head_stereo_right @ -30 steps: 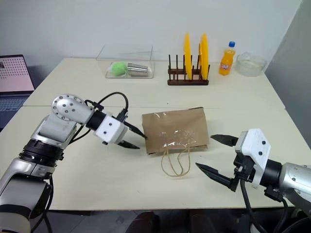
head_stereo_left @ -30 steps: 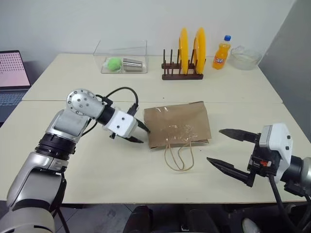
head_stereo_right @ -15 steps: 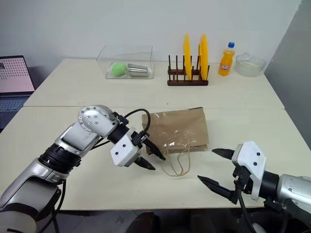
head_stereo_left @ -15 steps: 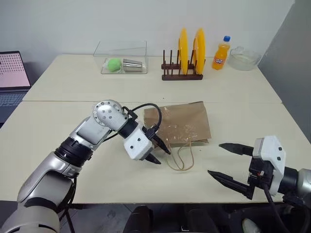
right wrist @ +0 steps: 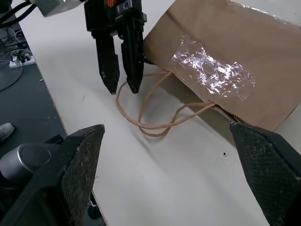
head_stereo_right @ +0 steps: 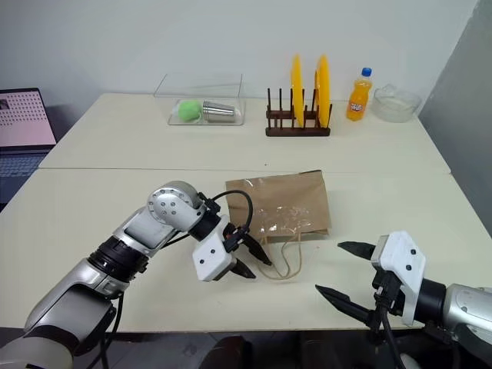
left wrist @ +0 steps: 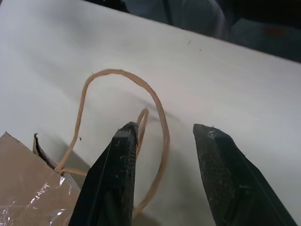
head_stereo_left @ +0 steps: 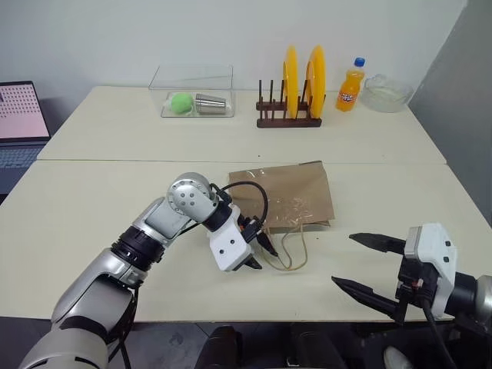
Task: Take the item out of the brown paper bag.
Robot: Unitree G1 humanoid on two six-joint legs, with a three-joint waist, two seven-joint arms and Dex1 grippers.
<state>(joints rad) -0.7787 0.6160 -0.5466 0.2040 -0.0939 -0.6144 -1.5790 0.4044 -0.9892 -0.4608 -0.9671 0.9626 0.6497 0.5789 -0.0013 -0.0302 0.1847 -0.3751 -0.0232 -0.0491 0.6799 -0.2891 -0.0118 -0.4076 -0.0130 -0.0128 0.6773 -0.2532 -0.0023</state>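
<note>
The left gripper (head_stereo_left: pixel 260 254), two black fingers on a white wrist block, points down at the cream table (head_stereo_left: pixel 92 200) with its fingers apart, holding nothing; one fingertip (left wrist: pixel 126 136) sits right at the thin tan looped cord handles (left wrist: pixel 155 108), whose loop curves between the two fingers, and whether it touches the cord cannot be told. Just beyond lies the creased brown kraft paper bag (head_stereo_left: pixel 288 196), flat on the table, a patch of crinkled clear tape (right wrist: pixel 214 70) on its upper face and its mouth toward the near edge. The item cannot be seen; the bag hides whatever is inside. The right gripper (head_stereo_left: pixel 367 264) hangs near the table's front edge, well apart from the bag, fingers spread wide and empty. At the far side stand an orange soda bottle with a blue cap (head_stereo_left: pixel 350 84), a wooden rack with yellow plates (head_stereo_left: pixel 296 88) and a clear plastic box (head_stereo_left: pixel 194 96).
</note>
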